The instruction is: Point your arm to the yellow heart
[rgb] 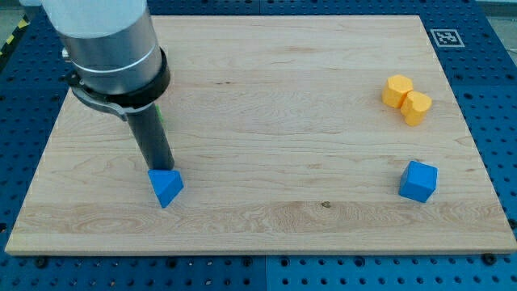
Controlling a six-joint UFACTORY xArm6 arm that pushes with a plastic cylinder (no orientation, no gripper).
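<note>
No claw here: your rod's tip (pixel 164 168) rests against the blue triangle (pixel 166 187) at the bench's (pixel 266 121) left, gripping nothing; the yellow heart (pixel 406 99) waits far right, unapproached.

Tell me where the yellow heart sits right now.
The yellow heart lies near the board's right edge toward the view's top, above the blue cube and far right of my tip.
</note>
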